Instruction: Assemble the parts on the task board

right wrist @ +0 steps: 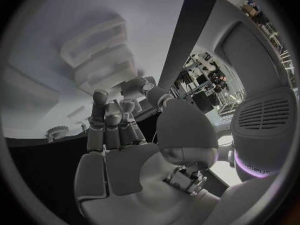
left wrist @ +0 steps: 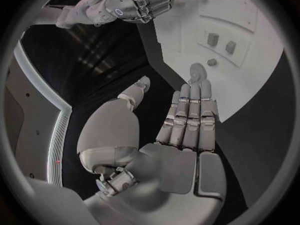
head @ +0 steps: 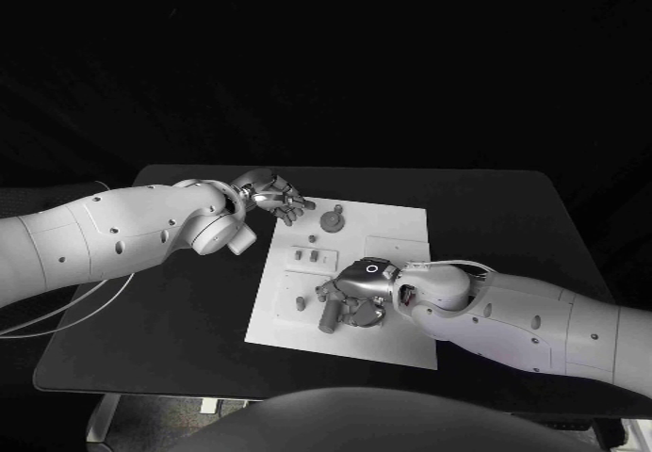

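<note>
The black surface [head: 163, 311] carries the white task board [head: 394, 235] at its middle, and I place everything from that board. My left arm [head: 95, 240] comes in beyond the board's far left corner; my right arm [head: 544, 320] crosses the board's near right corner. My left hand [head: 272, 195] hovers at the far left corner, fingertips over the board, released, its fingers [left wrist: 187, 115] straight and together with nothing in them. My right hand [head: 356, 297] is low over the board's near middle, fingers curled downward; I cannot tell whether it grips anything. On the board, a round knobbed part [head: 332, 221] stands near the far left corner, close to my left fingertips. Two small parts [head: 310, 253] stand side by side left of centre, and one small part [head: 301, 303] sits near the left edge, beside my right hand.
</note>
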